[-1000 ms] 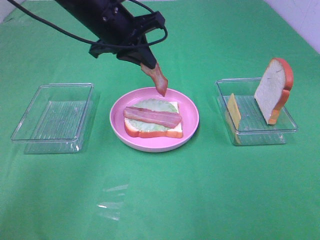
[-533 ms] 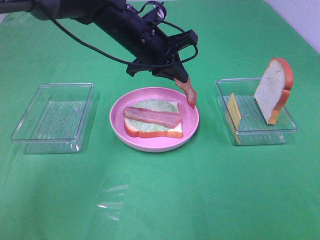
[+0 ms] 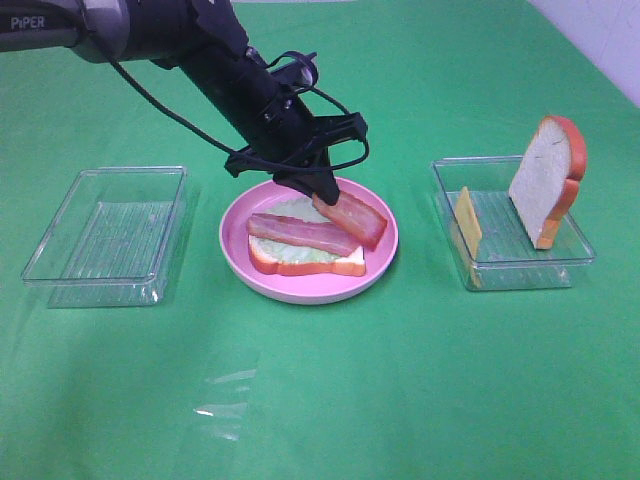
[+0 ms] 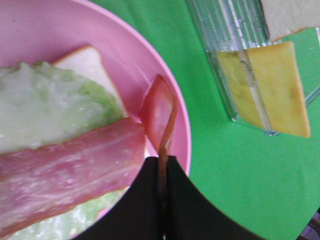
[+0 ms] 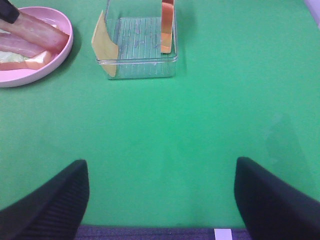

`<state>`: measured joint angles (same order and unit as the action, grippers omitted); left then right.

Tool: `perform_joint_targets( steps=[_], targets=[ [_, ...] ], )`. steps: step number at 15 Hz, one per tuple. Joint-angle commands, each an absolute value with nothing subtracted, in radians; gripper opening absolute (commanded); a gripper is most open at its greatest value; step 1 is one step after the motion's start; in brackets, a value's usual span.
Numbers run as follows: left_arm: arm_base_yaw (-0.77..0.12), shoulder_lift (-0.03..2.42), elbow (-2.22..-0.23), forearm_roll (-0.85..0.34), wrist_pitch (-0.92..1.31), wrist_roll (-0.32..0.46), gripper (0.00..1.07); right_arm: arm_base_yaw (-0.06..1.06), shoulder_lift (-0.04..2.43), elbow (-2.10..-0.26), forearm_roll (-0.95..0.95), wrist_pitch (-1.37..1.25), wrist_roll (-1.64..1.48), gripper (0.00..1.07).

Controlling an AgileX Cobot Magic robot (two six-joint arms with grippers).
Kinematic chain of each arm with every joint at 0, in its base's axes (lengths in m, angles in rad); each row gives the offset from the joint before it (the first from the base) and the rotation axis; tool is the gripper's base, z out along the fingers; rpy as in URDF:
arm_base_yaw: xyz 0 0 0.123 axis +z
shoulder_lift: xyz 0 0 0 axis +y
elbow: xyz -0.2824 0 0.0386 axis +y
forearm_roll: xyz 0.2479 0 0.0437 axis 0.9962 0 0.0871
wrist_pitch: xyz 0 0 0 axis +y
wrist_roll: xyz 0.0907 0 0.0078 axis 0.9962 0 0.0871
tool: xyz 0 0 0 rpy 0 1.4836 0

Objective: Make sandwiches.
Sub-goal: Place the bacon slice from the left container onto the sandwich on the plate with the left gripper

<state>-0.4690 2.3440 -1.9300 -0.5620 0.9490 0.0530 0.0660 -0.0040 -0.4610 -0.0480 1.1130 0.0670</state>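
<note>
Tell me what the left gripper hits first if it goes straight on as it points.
Shut on a bacon strip, the left gripper points down at the pink plate. The strip's free end would probably press into the plate's bare inside beside the bread slice first; depth is unclear.

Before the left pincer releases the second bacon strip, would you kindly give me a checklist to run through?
1. Left pincer shut on the held bacon strip: ok.
2. Held bacon strip over the pink plate, beside the first bacon strip: ok.
3. Held bacon strip resting on the sandwich: cannot tell; it slants toward the plate's rim.
4. Cheese slice and bread slice ready in the right tray: ok.
5. Right pincer open, away from the plate: ok.
</note>
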Motion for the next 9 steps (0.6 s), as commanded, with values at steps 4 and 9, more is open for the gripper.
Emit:
perform_joint_targets(
  steps=[4, 9],
  targets=[
    [-0.457, 2.341, -1.935, -0.327, 1.008, -0.108, 0.0, 0.068, -0.03, -0.457, -0.042, 1.11, 0.061, 0.77],
    [-0.457, 2.341, -1.935, -0.292, 1.021, -0.122, 0.05, 0.068, -0.03, -0.457, -0.042, 1.11, 0.061, 0.77]
  ],
)
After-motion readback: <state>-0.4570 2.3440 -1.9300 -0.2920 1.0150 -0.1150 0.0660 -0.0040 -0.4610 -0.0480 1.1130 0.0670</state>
